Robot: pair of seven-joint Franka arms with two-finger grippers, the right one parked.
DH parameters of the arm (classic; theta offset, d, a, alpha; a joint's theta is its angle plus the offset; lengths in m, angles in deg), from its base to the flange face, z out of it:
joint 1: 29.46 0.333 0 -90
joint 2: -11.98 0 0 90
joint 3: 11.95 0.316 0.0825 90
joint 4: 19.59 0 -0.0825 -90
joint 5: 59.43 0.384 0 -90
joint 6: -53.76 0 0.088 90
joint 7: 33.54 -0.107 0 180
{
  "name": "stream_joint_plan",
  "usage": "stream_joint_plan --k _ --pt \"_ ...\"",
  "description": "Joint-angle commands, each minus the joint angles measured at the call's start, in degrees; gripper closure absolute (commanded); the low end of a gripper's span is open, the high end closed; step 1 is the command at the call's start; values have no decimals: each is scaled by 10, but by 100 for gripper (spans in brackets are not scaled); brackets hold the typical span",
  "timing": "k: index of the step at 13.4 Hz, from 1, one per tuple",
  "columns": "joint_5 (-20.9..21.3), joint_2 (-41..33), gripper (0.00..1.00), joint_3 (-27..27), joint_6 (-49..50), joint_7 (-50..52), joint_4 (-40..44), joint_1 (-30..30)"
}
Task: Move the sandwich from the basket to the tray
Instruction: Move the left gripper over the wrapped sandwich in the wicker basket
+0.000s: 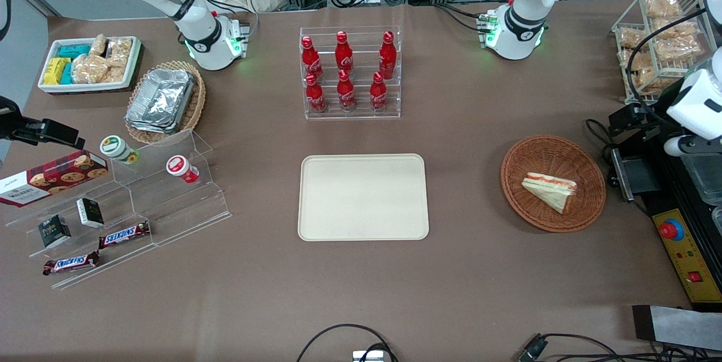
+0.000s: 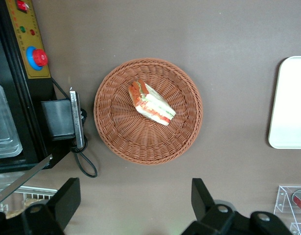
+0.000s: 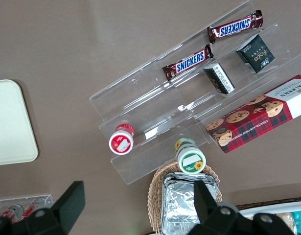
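Waiting: tray (image 1: 363, 197), bare, near the bench's middle.
Sandwich (image 2: 151, 103): lies loose in the basket (image 2: 116, 132), toward the working arm's bench edge.
Handling: probably soft, light, crushable; grip gently across the bread faces.
Hand (image 2: 135, 205): high above the basket, fingers spread wide, empty.

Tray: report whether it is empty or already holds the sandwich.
Empty. The tray shows bare cream surface; the sandwich lies in the basket. The hand hovers open above the basket.
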State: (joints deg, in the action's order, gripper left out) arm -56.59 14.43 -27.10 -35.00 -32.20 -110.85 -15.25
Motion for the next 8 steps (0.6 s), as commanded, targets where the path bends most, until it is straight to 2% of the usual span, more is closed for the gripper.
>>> stream_joint_plan --k 1,5,8 --pt "8 18 0 -1 18 9 24 4" --pt "8 48 0 0 13 23 26 10" --pt "9 53 0 0 -61 179 -30 22"
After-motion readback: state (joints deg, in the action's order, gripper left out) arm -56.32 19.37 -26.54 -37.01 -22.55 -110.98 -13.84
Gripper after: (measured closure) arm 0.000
